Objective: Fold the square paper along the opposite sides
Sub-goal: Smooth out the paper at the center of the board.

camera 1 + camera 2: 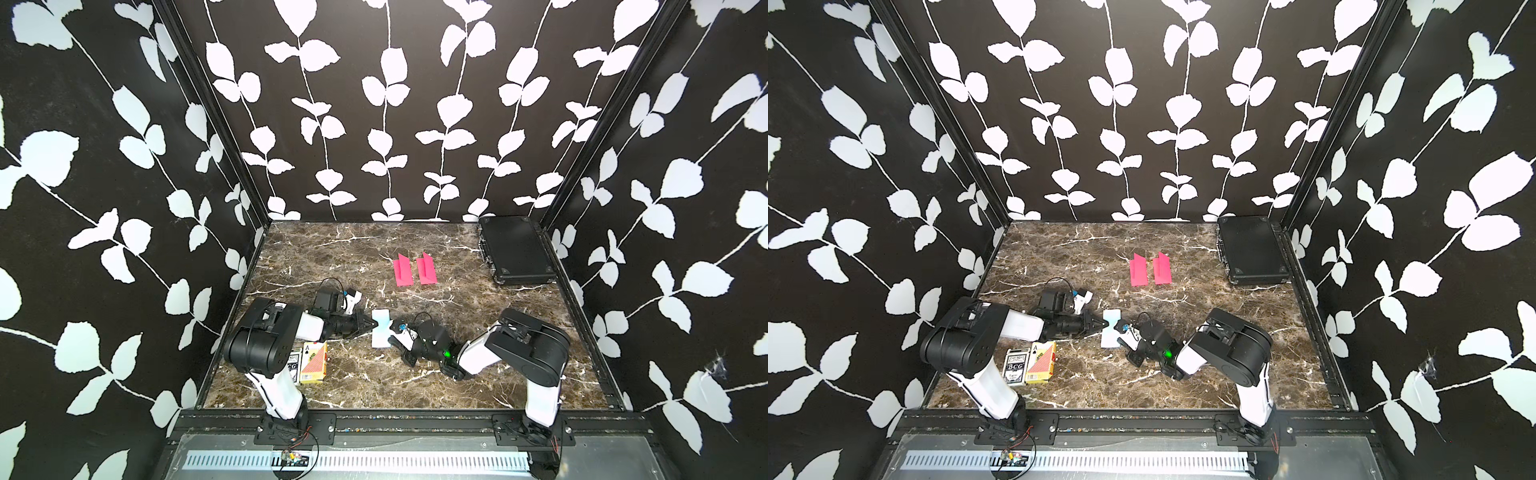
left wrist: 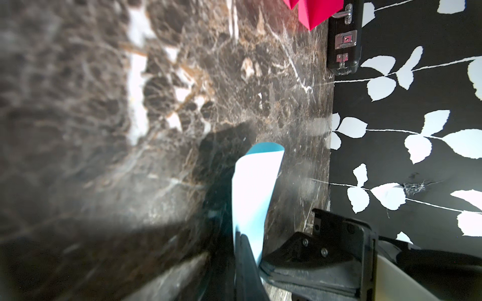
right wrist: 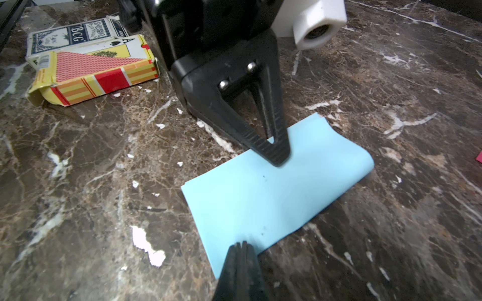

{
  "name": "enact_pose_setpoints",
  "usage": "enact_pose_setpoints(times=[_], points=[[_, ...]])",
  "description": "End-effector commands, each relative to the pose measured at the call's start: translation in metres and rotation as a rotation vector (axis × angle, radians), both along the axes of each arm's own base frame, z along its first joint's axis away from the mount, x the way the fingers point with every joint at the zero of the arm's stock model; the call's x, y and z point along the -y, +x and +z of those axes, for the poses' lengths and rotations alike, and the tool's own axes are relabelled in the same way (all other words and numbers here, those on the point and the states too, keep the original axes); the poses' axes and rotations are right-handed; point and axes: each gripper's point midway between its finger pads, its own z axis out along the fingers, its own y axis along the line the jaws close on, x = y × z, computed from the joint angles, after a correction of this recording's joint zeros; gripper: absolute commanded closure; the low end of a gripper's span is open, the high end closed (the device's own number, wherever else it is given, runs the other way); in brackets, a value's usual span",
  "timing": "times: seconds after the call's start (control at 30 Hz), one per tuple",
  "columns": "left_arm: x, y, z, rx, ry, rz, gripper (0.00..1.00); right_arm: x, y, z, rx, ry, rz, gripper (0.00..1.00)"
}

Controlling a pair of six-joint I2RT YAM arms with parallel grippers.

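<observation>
lying folded, blue paper (image 3: 273, 198), black case (image 1: 515, 249) shut

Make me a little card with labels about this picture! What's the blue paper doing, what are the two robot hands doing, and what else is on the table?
Blue paper: folded over in half, fold rounded and not pressed flat, lying on the marble table
Left gripper: shut, tip resting on one edge of the paper
Right gripper: shut, tip at the opposite edge
Pink papers: two, already folded, side by side farther back
Black case: closed, in the far corner
Card boxes: two, next to the left arm
</observation>
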Motion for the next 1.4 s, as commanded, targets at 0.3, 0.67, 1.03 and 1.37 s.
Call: enact_pose_setpoints(times=[0.3,0.67,1.03,1.37], points=[[-0.024,0.018,-0.021,0.001,0.111,0.106,1.00,0.032,-0.046,-0.052,-0.094,-0.231,0.044,0.98],[0.009,-0.031,-0.024,-0.050,0.052,0.041,1.00,0.023,0.012,0.053,-0.006,0.137,-0.097,0.98],[0.017,-0.048,-0.023,-0.058,0.070,0.007,1.00,-0.013,0.045,0.020,0.054,0.095,-0.071,1.00],[0.010,-0.053,-0.026,-0.060,0.107,0.001,1.00,0.021,0.056,-0.022,0.024,-0.013,-0.170,1.00]])
